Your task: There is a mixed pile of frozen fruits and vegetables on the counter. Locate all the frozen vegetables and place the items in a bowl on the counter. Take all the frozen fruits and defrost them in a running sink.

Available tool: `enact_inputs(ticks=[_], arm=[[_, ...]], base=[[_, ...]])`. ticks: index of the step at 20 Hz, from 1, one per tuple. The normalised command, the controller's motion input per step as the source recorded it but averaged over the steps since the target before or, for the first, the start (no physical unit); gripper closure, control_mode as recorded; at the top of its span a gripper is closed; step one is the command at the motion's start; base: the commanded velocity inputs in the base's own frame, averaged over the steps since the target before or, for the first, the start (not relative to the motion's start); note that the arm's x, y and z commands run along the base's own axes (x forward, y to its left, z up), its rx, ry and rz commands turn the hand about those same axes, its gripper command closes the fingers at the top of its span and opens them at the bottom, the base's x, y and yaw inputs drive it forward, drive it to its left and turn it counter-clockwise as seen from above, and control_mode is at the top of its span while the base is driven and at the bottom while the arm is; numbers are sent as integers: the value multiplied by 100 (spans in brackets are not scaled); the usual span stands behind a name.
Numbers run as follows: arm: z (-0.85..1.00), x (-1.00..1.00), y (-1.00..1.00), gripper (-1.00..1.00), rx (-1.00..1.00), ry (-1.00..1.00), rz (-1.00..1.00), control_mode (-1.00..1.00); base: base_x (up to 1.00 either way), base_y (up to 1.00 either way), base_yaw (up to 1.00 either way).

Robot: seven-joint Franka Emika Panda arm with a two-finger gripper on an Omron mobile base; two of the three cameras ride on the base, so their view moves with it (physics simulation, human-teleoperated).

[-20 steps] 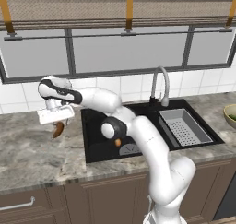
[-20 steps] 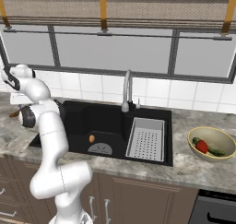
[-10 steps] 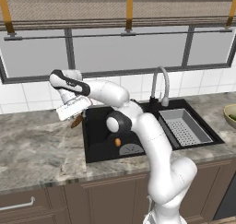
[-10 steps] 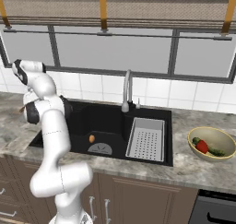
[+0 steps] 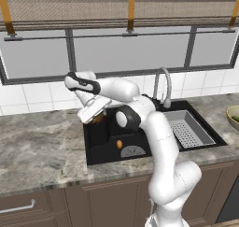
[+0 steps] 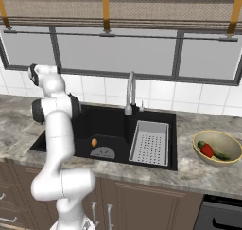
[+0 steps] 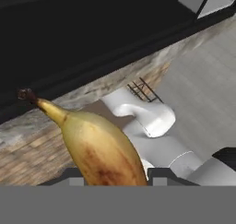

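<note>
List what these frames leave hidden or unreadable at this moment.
- Hand, left base view: its own white body covers the fingertips, so the grip on the banana is unclear; the hand view cuts that grip off at its bottom edge.
- Bowl, right base view: anything beneath the red and green vegetables is hidden.
- Tap: whether water runs can't be told.

Carried rightward in the left base view: gripper (image 5: 97, 117) and banana (image 5: 98, 119), a second ago over the counter (image 5: 42, 146) at left of centre, now at the left rim of the sink (image 5: 100, 144), above the black basin. In the right base view, moved from the far left edge toward the centre, the arm.
</note>
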Motion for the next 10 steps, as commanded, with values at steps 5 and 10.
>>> enact_inputs(ticks=[5,10], arm=[[-23,-64,-89,100,4,-9,0,-100],[-26,-19,-57,100,21,-46,-2,-100]], base=[[0,0,0],[0,0,0]])
